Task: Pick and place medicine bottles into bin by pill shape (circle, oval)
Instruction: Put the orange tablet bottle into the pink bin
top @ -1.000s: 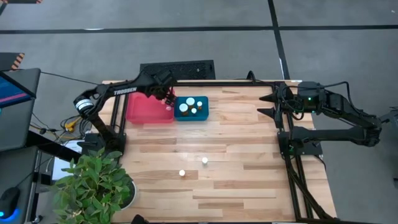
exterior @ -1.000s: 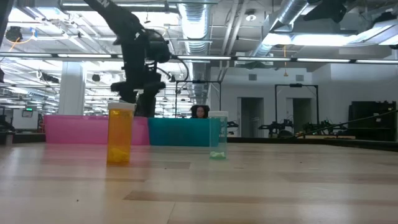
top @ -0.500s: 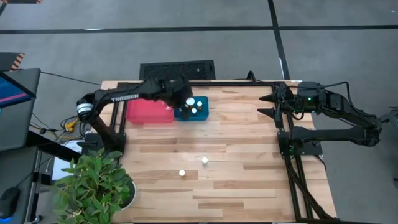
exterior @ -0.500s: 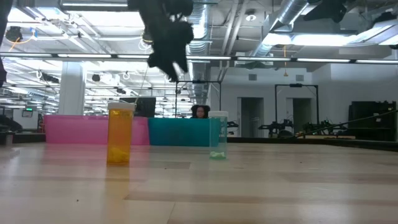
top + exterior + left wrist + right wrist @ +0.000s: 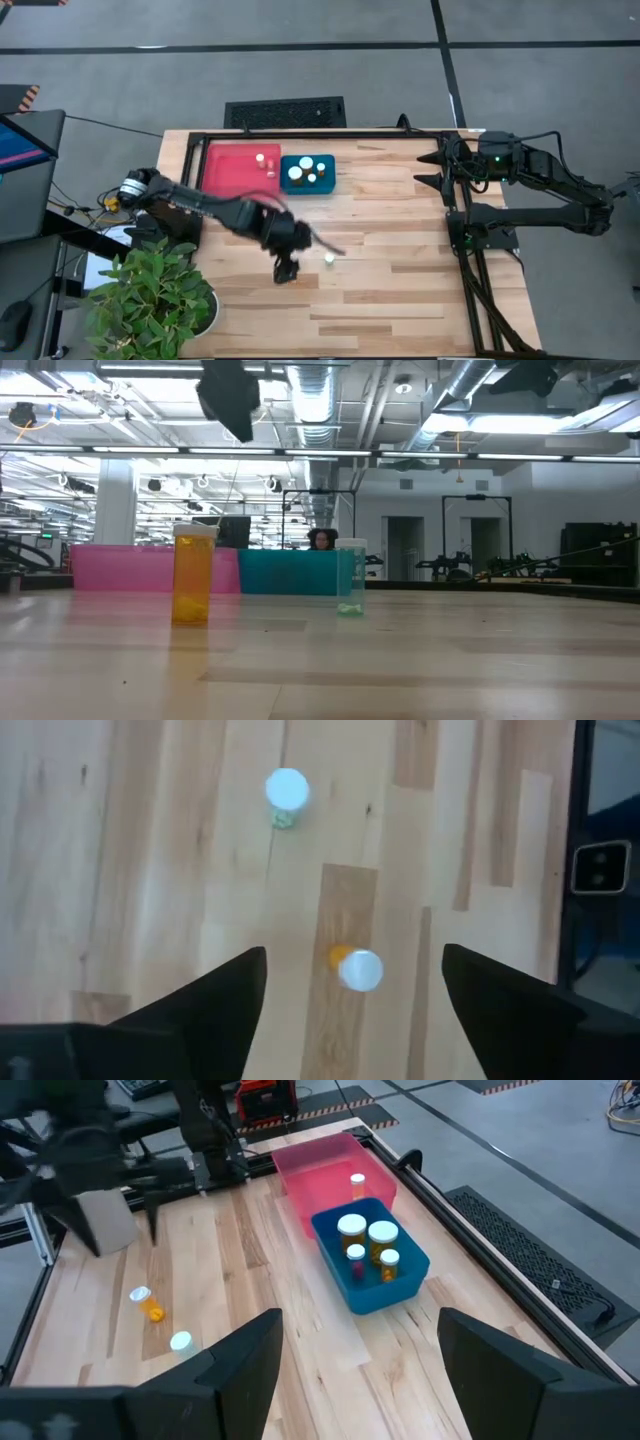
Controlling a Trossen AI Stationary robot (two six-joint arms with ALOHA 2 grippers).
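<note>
Sorted: blue bin (image 5: pixel 325 185) held four medicine bottles; pink bin (image 5: pixel 225 180) apparently two. Outstanding: orange bottle (image 5: pixel 193 574) and clear bottle (image 5: pixel 350 577), upright mid-table. I had the left gripper (image 5: pixel 286 271) spread wide and empty above the orange one. Right gripper (image 5: pixel 350 1370) waited open and empty at the table's side.

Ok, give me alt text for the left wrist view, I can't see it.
Looking down past the left gripper's open fingers at bare wooden table: an orange bottle with a white cap lies between them, and a clear bottle stands farther off.
</note>
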